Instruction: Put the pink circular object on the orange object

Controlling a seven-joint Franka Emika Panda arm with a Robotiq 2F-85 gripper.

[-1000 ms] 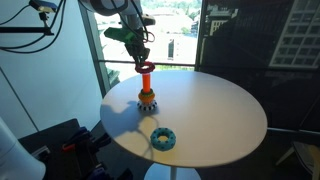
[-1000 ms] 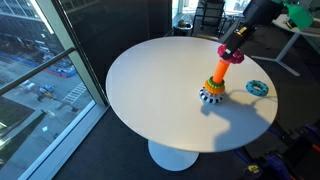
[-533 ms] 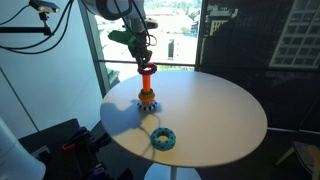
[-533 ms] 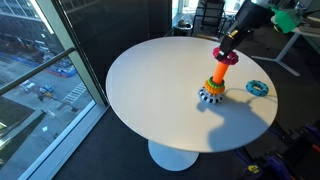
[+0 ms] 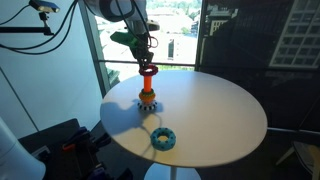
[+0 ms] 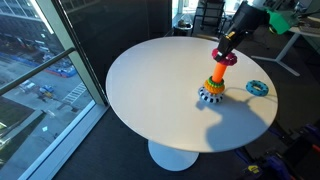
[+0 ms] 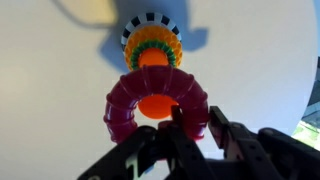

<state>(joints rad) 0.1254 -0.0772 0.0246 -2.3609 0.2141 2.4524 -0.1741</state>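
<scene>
The pink circular object (image 7: 150, 100) is a scalloped pinkish-red ring. It sits level over the top of the orange peg (image 7: 155, 105), whose tip shows through the ring's centre hole. My gripper (image 7: 192, 125) is shut on the ring's near rim. In both exterior views the ring (image 5: 147, 70) (image 6: 226, 58) hangs at the top of the peg (image 5: 147, 86) (image 6: 218, 74), with the gripper (image 5: 145, 62) (image 6: 229, 50) coming down onto it from above. Multicoloured rings (image 5: 148, 101) (image 6: 211, 95) sit round the peg's base.
The toy stands on a round white table (image 5: 215, 115) (image 6: 150, 90). A blue gear-like ring (image 5: 163, 138) (image 6: 258, 88) lies flat on the table away from the peg. A window and dark chairs are beyond the table.
The gripper has carried the pink ring a little sideways and down, keeping it over the peg's top. The blue ring has not moved.
</scene>
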